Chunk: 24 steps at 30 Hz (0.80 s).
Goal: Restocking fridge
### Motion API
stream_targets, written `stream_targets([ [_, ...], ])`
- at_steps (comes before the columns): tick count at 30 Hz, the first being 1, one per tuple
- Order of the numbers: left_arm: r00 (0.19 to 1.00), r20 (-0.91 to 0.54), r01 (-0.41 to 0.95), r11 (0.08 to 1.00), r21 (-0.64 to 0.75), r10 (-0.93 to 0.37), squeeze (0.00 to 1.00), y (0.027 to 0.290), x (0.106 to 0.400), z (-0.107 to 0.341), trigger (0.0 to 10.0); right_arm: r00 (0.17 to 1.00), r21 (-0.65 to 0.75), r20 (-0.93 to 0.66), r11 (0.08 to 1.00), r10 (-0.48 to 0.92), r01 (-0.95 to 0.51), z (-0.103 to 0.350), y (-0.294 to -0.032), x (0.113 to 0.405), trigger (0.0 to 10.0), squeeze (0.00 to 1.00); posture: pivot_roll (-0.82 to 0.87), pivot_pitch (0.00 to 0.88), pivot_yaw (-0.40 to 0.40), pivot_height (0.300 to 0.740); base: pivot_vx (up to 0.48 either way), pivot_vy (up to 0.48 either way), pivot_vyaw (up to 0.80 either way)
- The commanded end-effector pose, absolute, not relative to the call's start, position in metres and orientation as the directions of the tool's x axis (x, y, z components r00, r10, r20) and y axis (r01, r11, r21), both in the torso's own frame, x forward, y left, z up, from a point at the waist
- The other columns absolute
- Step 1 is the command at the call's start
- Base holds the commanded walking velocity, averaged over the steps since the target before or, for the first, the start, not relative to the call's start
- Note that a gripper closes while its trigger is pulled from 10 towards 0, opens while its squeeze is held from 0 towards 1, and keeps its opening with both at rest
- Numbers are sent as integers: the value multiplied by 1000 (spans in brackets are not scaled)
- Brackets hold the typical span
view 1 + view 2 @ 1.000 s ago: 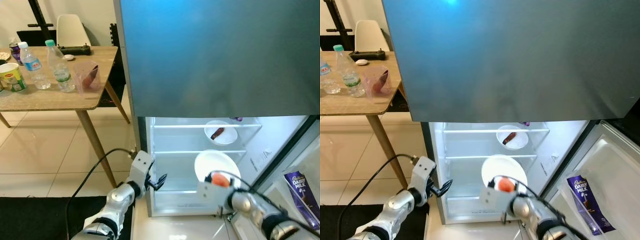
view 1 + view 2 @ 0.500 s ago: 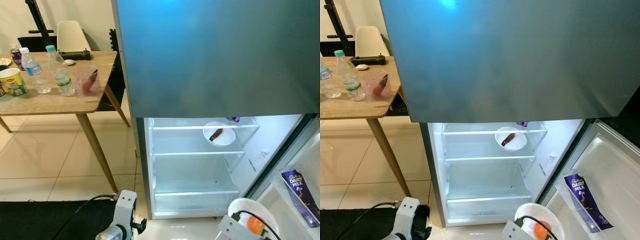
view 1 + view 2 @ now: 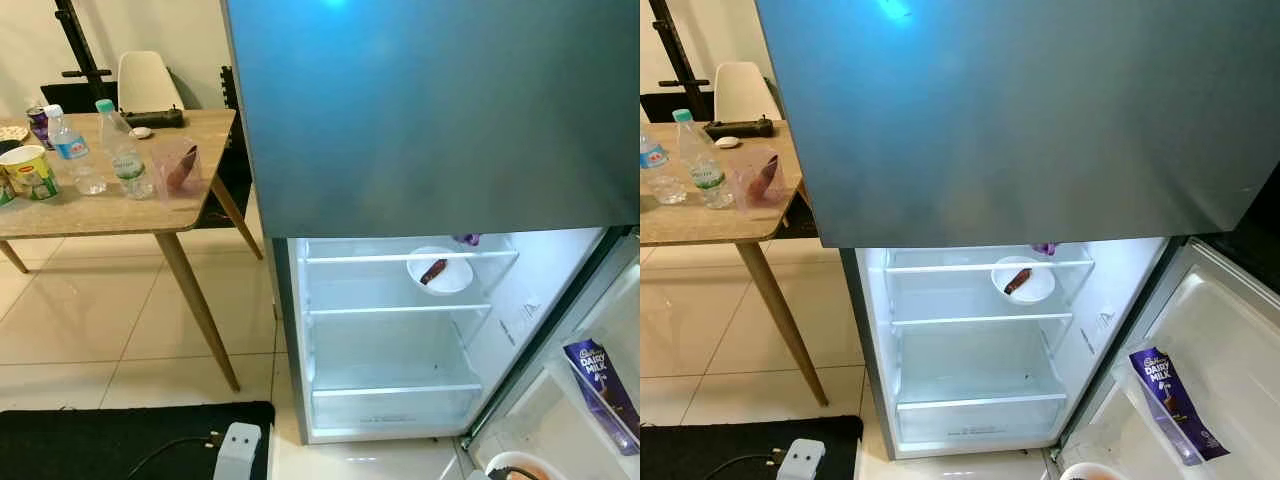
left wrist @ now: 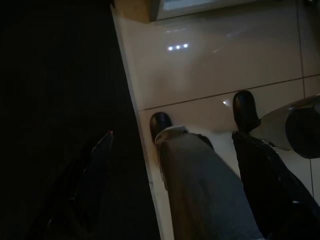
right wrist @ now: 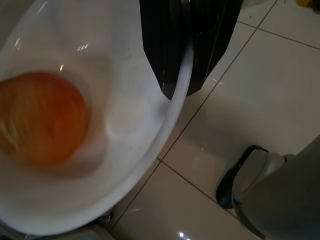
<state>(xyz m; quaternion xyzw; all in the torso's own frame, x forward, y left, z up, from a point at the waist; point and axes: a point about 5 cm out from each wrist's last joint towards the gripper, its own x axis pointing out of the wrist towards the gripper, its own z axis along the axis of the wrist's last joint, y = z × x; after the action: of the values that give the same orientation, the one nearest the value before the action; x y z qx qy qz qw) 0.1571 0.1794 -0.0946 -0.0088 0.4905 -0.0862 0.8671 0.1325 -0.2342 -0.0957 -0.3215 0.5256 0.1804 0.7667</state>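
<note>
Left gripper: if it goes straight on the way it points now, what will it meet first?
Probably the tiled floor. The left gripper points down at it, beside the dark mat. The robot's grey leg is very near that line, so depth is uncertain.

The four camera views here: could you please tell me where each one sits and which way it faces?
Left eye: on the head, looking forward and down into the open fridge; left arm's wrist at the bottom edge.
Right eye: beside it, same fridge, plus the chocolate bar in the door.
Left wrist: looks down at floor tiles and the robot's own leg and feet.
Right wrist: along the right tool, shut on the white plate holding an orange fruit.
</note>
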Motion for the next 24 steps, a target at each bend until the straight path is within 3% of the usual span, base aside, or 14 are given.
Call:
stream_targets([
  [1,506,-853,127,989,-74,-128,0,189,157,-93,10000,399,-317,-914,737,-71,-597,-95,-233,136,10000,0,-64,0,-3,740,259,0,0],
  [24,481,-870,120,991,-62,-112,0,191,147,-97,10000,396,-311,-916,733,-62,-605,-96,-230,136,10000,0,-59,0,-8,740,281,0,0],
])
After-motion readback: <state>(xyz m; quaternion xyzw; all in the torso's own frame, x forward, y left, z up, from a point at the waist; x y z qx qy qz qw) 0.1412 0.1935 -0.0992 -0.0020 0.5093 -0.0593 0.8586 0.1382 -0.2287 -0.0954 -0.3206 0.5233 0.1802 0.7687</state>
